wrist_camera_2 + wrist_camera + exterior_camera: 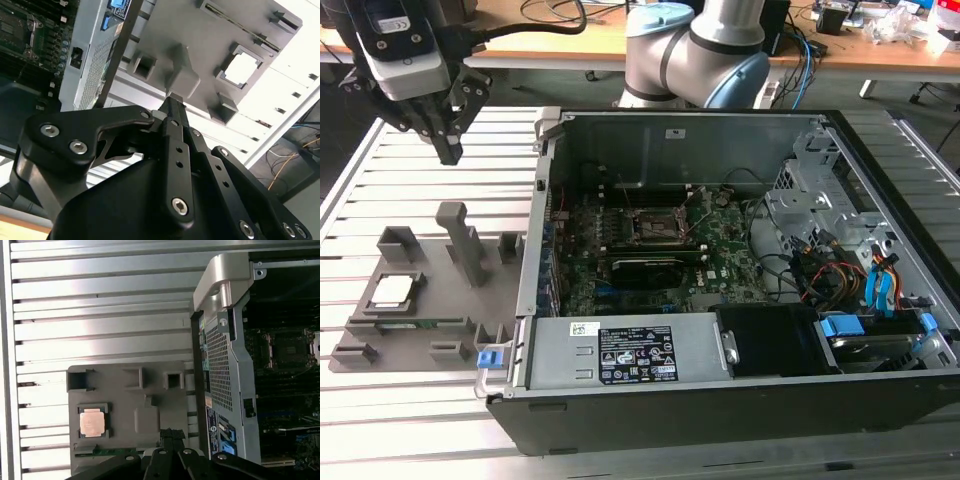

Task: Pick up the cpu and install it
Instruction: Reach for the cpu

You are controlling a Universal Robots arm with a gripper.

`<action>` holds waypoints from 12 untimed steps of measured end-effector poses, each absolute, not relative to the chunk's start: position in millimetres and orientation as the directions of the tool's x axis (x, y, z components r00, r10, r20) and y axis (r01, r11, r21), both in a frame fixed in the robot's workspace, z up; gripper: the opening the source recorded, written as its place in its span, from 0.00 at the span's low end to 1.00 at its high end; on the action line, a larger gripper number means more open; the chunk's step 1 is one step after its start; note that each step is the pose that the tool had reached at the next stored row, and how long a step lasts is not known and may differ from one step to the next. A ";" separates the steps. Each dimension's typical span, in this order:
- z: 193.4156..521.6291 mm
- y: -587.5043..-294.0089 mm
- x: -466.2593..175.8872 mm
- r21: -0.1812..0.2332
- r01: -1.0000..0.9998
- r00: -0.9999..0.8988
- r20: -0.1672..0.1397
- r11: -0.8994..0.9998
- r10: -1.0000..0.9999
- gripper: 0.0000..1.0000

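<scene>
The cpu (395, 291) lies flat in a square pocket of the grey fixture (438, 296). It is probably light, stiff and fragile, best pinched by opposite edges. Above the fixture hangs the gripper (448, 152), fingers pressed together and empty. The open computer case (720, 410) stands just beside the fixture.

An open computer case (720, 425) was laid on the slatted metal desk (420, 430). A grey fixture tray (450, 305) was set just beside it, at the exterior view's left. Inside the case, a black graphics card (655, 268), a silver power supply (630, 355) and coloured cables (850, 275) were housed.
</scene>
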State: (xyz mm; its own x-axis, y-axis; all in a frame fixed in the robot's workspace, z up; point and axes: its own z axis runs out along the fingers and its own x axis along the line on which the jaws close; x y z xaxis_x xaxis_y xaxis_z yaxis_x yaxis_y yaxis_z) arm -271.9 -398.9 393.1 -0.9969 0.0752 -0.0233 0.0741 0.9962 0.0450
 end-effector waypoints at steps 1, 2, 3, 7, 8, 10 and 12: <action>393.1 -398.8 -278.7 0.045 0.074 -0.997 -0.023 0.996 0.075 0.11; 393.0 -398.8 -280.7 0.045 0.074 -0.997 -0.023 0.996 0.075 0.11; 393.0 -398.8 -282.3 0.045 0.074 -0.997 -0.023 0.996 0.075 0.11; 392.9 -398.9 -294.0 0.045 0.074 -0.997 -0.023 0.996 0.075 0.11; 392.9 -398.9 -296.7 0.045 0.074 -0.997 -0.023 0.996 0.075 0.11; 392.8 -398.8 -302.8 0.045 0.074 -0.997 -0.023 0.996 0.075 0.11; 392.8 -398.8 -309.5 0.045 0.074 -0.997 -0.023 0.996 0.075 0.11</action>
